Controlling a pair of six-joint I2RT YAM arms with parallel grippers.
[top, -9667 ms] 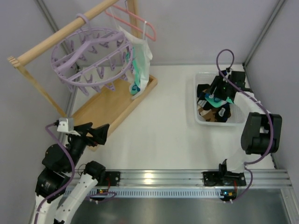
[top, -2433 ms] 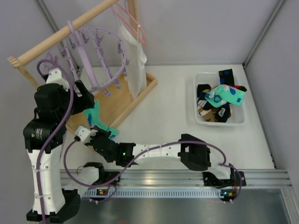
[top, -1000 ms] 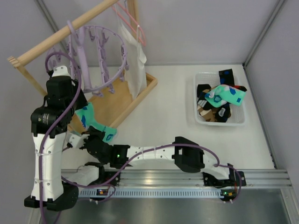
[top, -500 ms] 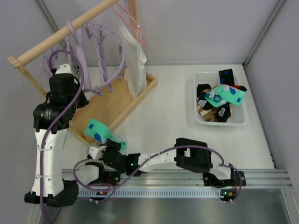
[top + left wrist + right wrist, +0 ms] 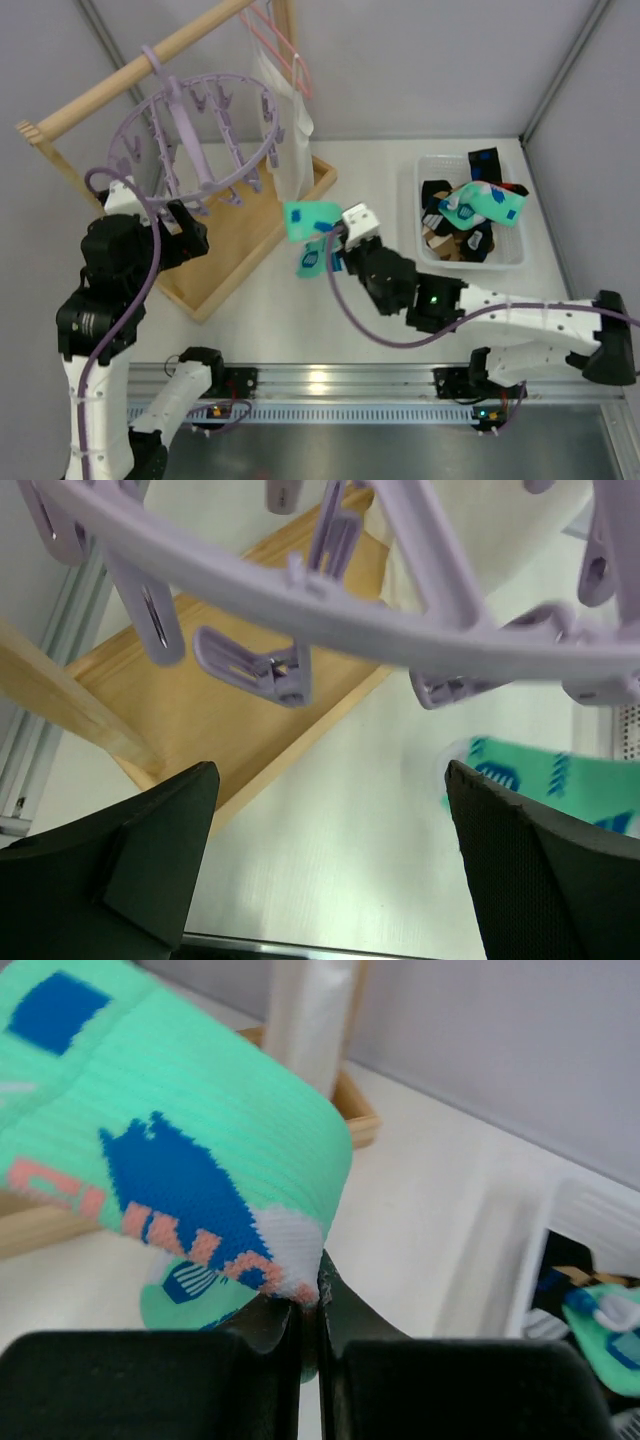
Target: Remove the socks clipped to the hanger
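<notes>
one sock (image 5: 190,1150), perhaps two, right tool (image 5: 309,1305)

The left arm (image 5: 100,310) and the right arm (image 5: 530,315) are made of white tubular links and black rounded joint housings, with a thin lavender cable (image 5: 157,255) looping along each. The right arm has a small green light (image 5: 432,297) on one joint and a white block (image 5: 358,220) at its wrist. The fingers of the left arm (image 5: 530,870) are black grainy wedges, the fingers of the right arm (image 5: 150,1380) smooth black.
</notes>
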